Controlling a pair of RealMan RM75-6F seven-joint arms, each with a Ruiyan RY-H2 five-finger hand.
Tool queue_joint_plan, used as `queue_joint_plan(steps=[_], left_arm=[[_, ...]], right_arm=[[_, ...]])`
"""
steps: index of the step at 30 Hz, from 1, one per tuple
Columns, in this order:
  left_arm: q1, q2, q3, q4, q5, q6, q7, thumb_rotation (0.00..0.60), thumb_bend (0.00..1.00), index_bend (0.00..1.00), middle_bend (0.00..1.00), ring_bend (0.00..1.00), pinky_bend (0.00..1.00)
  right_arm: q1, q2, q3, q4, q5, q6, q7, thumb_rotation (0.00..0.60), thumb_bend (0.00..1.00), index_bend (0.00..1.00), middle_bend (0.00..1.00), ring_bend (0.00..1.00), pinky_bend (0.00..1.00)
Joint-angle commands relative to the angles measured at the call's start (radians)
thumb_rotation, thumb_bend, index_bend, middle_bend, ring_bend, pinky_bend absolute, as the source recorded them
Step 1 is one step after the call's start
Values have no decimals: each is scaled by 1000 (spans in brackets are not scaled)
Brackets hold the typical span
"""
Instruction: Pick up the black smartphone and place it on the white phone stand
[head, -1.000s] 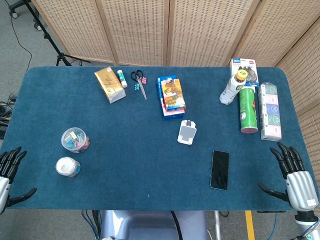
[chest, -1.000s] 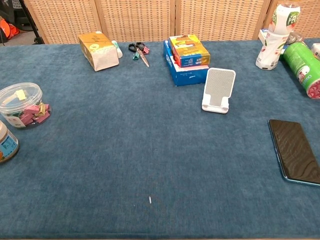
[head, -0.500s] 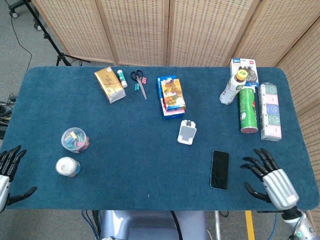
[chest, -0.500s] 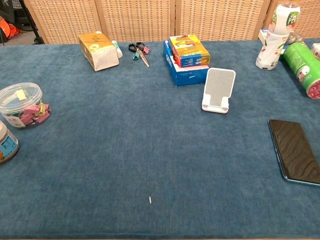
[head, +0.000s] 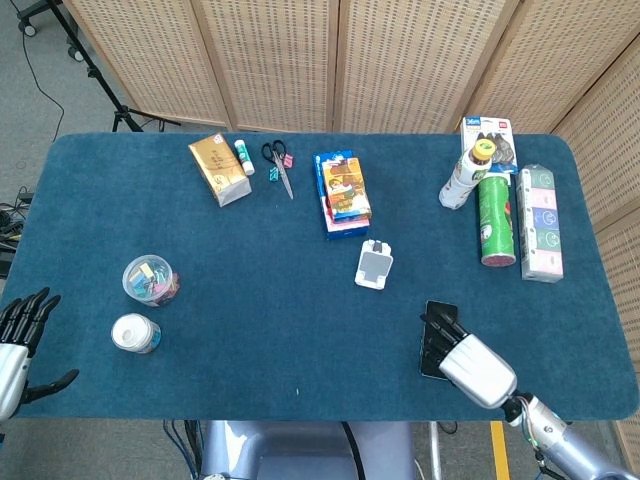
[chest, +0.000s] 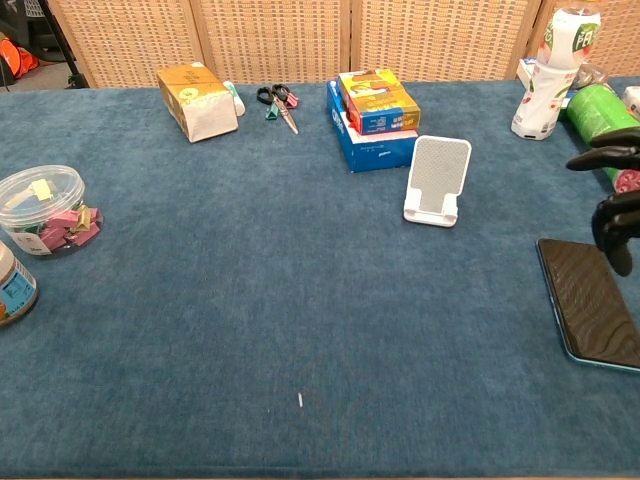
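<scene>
The black smartphone (head: 436, 318) lies flat on the blue table near the front right; the chest view shows most of it. The white phone stand (head: 375, 264) stands upright behind and to the left of it, its back plate facing the chest view (chest: 437, 178). My right hand (head: 468, 362) hovers over the phone's middle with its fingers partly closed, hiding that part in the head view. Its dark fingers (chest: 612, 212) hang just above the phone's far end at the frame's right edge. My left hand (head: 16, 347) stays off the table's front left corner, fingers apart and holding nothing.
A green can (head: 494, 220) lies by a bottle (head: 465, 175) and a long packet (head: 540, 222) at the back right. Stacked boxes (chest: 375, 115) sit behind the stand. A clear jar of clips (head: 151, 279) and a small tub (head: 135, 333) stand front left.
My right hand has swung left from over the table's front right corner and now covers the middle of the phone. The phone, stand and left hand have stayed put.
</scene>
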Motion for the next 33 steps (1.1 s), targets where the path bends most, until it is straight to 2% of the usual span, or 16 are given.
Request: queue_joint_plan(steps=[1,9,16,24,33], left_arm=[[-1,0,0,-1,-2,-3,1,600,0,0,0,0,0],[-5,1,-2,-2,-9,-12,2,600,0,0,0,0,0],[-7,1,-2,-4,-11,-16,4,600,0,0,0,0,0],[-8,1,-3,-5,-15,-18,3,600,0,0,0,0,0],[-9,-1,-2,-6,-14,-19,9,600,0,0,0,0,0]], right_arm=[[41,-64,30,-37,3,-112,-177,600,852,503,424,87,0],[73,-144,47,-63,51,-233,-336,600,852,503,424,87,0],[91,-217,51,-25,93,-302,-432,600,852,503,424,87,0],[90,-254,30,64,85,-281,-488,600,852,503,424,87,0],[69,-246,-15,127,74,-217,-450,600,852,503,424,87,0]])
